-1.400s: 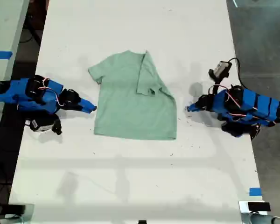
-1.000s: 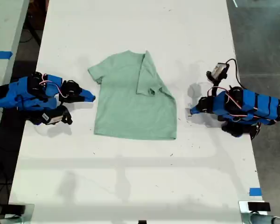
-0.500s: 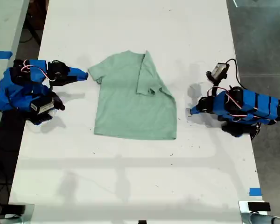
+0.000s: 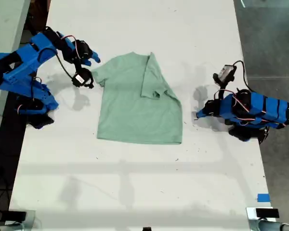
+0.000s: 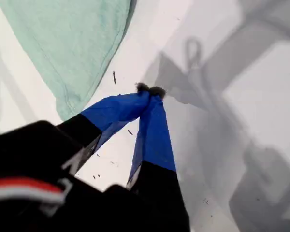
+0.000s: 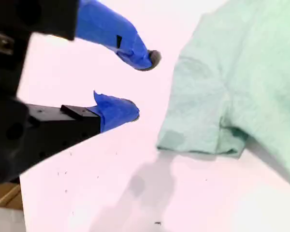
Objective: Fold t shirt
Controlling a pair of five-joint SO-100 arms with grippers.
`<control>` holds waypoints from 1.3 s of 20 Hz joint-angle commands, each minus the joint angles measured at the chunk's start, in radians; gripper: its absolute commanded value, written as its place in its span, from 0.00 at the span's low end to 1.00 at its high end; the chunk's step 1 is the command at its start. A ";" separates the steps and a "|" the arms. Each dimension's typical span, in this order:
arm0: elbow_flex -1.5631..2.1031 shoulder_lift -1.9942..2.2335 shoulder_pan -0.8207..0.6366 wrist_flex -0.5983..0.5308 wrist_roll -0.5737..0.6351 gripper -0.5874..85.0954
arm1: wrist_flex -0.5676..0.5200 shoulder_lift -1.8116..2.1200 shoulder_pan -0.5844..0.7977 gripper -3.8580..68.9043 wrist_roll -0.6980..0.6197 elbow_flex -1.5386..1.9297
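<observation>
In the exterior view you see the t shirt lying flat in the middle of the white table. Its side toward the exterior view's right is folded over onto the body, while the sleeve toward the exterior view's left lies spread out. My second gripper is raised at the exterior view's left, just beside that spread sleeve. My first gripper is low over the table at the exterior view's right, near the lower edge of the t shirt but apart from it.

In the first wrist view, my first gripper has its two blue fingers pressed together at the tips – nothing is between them. A pointed corner of the t shirt lies near, not touching the fingers.

In the second wrist view, my second gripper has a moderate gap between its blue fingertips and holds nothing – only bare table shows in the gap. The sleeve of the t shirt lies just beside the tips, without contact.
</observation>
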 commanded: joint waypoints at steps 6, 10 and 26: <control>-0.074 -0.359 -0.071 -0.098 0.098 0.18 | -0.025 0.009 -0.005 0.01 -0.025 0.038; -0.117 -0.506 -0.058 -0.141 0.100 0.18 | -0.025 0.009 -0.006 0.01 -0.023 0.038; -0.443 -0.488 0.094 0.132 0.000 0.01 | -0.026 0.009 -0.006 0.01 -0.026 0.038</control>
